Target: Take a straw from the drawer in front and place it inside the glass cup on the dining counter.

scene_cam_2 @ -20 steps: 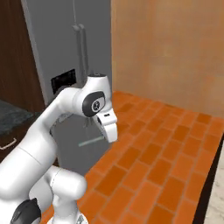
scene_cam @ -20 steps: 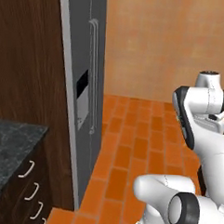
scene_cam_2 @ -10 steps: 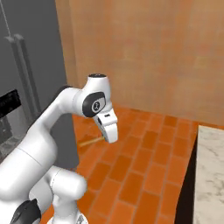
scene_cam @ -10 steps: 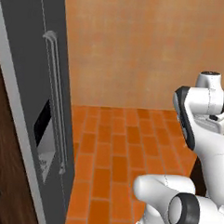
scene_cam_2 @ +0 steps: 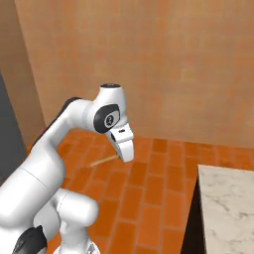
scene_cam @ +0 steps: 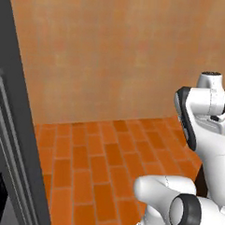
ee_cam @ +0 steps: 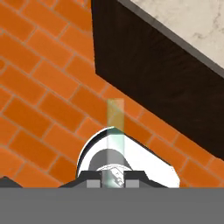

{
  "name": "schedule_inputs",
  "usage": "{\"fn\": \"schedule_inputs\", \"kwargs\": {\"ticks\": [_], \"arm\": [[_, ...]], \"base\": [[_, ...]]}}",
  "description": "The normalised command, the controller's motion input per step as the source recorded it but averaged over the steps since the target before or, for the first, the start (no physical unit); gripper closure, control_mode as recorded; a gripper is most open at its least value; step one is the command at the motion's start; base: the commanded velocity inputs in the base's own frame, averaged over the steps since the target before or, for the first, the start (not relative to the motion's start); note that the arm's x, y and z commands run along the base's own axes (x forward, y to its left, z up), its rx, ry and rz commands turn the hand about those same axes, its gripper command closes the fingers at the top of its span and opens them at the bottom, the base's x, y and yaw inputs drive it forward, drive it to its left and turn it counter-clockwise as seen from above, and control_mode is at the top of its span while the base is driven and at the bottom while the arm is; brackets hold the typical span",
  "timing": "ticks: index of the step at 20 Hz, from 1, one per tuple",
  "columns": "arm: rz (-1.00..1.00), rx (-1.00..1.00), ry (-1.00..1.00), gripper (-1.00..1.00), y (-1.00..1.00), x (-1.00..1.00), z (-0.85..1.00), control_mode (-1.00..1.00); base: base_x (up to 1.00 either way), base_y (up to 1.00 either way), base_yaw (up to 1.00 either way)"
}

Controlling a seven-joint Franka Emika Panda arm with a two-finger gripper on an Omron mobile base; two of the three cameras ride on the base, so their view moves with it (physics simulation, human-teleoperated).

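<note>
Orange brick floor [scene_cam_2: 149,198] and a plain tan wall [scene_cam: 113,53] make up the surroundings; a dark grey fridge [scene_cam: 9,151] edge stands at the left of the left base view.

Task status: the straw [ee_cam: 115,131] is out of the drawer and in the robot's possession. In the hand view it rises from between the fingers [ee_cam: 114,180], which are pressed together on it, pinching its lower end. In the right base view the same straw [scene_cam_2: 104,159] sticks out sideways from the hand as a thin pale stick over the floor. The pickup stage is judged complete.

Remaining: delivery. A corner of the beige marbled counter [scene_cam_2: 225,198] appears at the lower right of the right base view, and its edge with a dark side panel [ee_cam: 166,87] crosses the top of the hand view. The glass cup cannot be located in these views, so its position on the counter is unconfirmed. The straw is held well apart from the counter top and over bare floor.

Obstructions: none seen between arm and counter. The dark side panel of the counter lies ahead of the hand, so the straw must be raised above the counter edge before moving in. The straw is thin and held at one end; slippage or tilt in transit is a risk.
</note>
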Motion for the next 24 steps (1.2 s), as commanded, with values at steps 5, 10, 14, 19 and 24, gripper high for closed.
{"fn": "schedule_inputs", "kwargs": {"ticks": [5, 10, 14, 19, 24], "arm": [[0.00, 0.00, 0.00, 1.00, 0.00, 0.00, 0.00, 1.00], [0.00, 0.00, 0.00, 1.00, 0.00, 0.00, 0.00, 1.00], [0.00, 0.00, 0.00, 1.00, 0.00, 0.00, 0.00, 1.00], [0.00, 0.00, 0.00, 1.00, 0.00, 0.00, 0.00, 1.00], [0.00, 0.00, 0.00, 1.00, 0.00, 0.00, 0.00, 1.00]], "base": [[1.00, 0.10, -0.41], [0.95, 0.12, -0.53], [0.77, 0.13, -0.62], [0.79, 0.13, -0.61], [0.81, 0.16, -0.60]]}}
